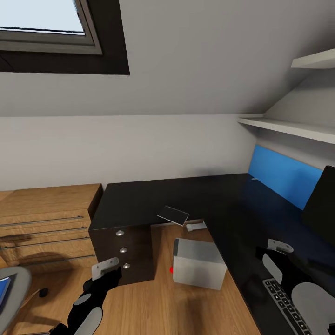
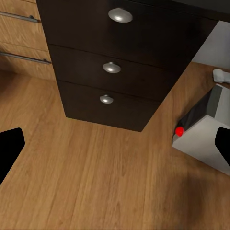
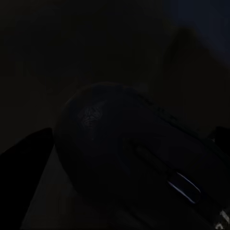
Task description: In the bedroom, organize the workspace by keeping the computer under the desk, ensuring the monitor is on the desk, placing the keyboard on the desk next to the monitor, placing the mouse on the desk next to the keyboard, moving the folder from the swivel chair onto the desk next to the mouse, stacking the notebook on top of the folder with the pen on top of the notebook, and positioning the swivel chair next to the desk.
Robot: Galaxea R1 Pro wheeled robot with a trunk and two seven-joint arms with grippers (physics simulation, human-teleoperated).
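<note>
The black-topped desk (image 1: 218, 200) with its blue back panel runs along the right wall. The monitor (image 1: 322, 202) stands on it at the right edge, and the keyboard (image 1: 284, 303) lies in front of it. My right gripper (image 1: 276, 247) hovers low over the desk beside the keyboard. In the right wrist view the dark mouse (image 3: 120, 143) sits between its fingers (image 3: 26, 163), which press on its sides. The light grey computer (image 1: 199, 263) stands on the floor by the desk. A thin white pen (image 1: 254, 177) lies near the blue panel. The swivel chair (image 1: 14, 279) carries the blue folder (image 1: 3, 289). My left gripper (image 1: 110, 270) is open.
A dark three-drawer unit (image 1: 123, 251) (image 2: 112, 67) stands under the desk's left end, just ahead of my left gripper. A light-wood drawer chest (image 1: 46, 218) lies to its left. A thin grey flat thing (image 1: 173, 215) overhangs the desk's inner edge. White shelves (image 1: 288, 126) hang above.
</note>
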